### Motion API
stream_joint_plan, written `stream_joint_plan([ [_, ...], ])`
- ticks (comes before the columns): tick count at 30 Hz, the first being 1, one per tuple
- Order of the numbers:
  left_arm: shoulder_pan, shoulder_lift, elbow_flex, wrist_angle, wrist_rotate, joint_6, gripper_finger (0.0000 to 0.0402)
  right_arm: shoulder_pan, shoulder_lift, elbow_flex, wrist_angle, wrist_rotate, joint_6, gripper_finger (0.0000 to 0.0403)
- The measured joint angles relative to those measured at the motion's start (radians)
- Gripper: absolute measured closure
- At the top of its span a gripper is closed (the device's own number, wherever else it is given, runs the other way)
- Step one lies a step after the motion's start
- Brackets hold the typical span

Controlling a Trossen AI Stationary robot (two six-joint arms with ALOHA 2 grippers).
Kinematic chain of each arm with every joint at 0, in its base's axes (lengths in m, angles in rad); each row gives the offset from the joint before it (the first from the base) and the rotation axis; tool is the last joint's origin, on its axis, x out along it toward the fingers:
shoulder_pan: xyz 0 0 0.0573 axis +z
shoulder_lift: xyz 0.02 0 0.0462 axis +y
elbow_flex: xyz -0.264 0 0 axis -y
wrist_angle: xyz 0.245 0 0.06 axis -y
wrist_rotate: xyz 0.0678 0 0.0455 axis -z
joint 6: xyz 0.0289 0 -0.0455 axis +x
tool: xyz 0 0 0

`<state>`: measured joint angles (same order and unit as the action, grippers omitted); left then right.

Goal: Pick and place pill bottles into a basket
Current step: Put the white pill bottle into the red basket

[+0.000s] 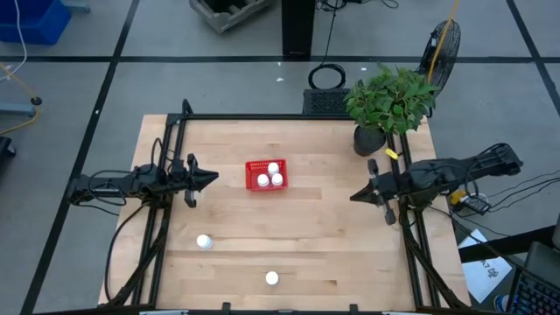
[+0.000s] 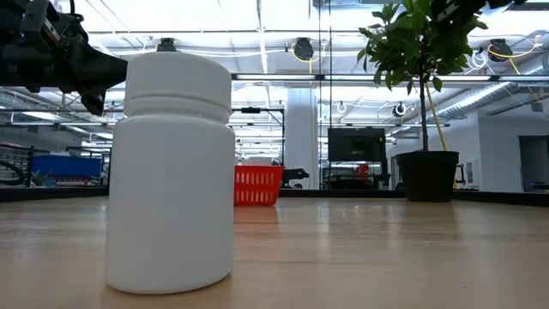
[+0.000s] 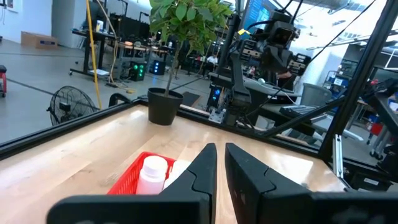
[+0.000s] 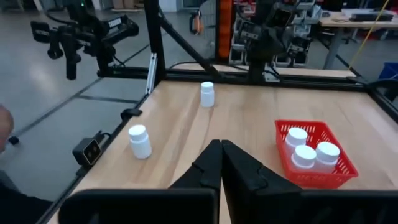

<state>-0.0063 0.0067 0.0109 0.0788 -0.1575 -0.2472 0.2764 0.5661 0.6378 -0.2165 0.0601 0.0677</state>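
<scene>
The red mesh basket (image 1: 265, 175) stands near the table's middle, toward the far side, with three white pill bottles (image 1: 273, 168) upright in it; it also shows in the right wrist view (image 4: 316, 154). Two more bottles stand upright on the wood: one near the left (image 1: 204, 241), one by the near edge (image 1: 272, 279), which looms large in the low view (image 2: 171, 172). My left gripper (image 1: 213, 178) hovers left of the basket, shut and empty. My right gripper (image 1: 357, 195) hovers right of the basket, shut and empty.
A potted plant (image 1: 385, 105) in a dark pot stands at the table's far right corner. Dark frame rails (image 1: 175, 140) run along the table's sides. Bare wood (image 1: 315, 236) lies between the basket and the near edge.
</scene>
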Motion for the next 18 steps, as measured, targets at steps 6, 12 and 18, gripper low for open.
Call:
stream_joint_plan([
  [6,0.000,0.000,0.000,0.000,0.000,0.000,0.0364,0.000,-0.118,-0.005,-0.123,0.043,0.021,0.0403],
  [12,0.000,0.000,0.000,0.000,0.000,0.000,0.0364,0.000,-0.181,-0.005,-0.201,0.049,0.025,0.0403],
  [18,0.000,0.000,0.000,0.000,0.000,0.000,0.0364,0.000,-0.248,-0.005,-0.205,0.069,-0.005,0.0403],
])
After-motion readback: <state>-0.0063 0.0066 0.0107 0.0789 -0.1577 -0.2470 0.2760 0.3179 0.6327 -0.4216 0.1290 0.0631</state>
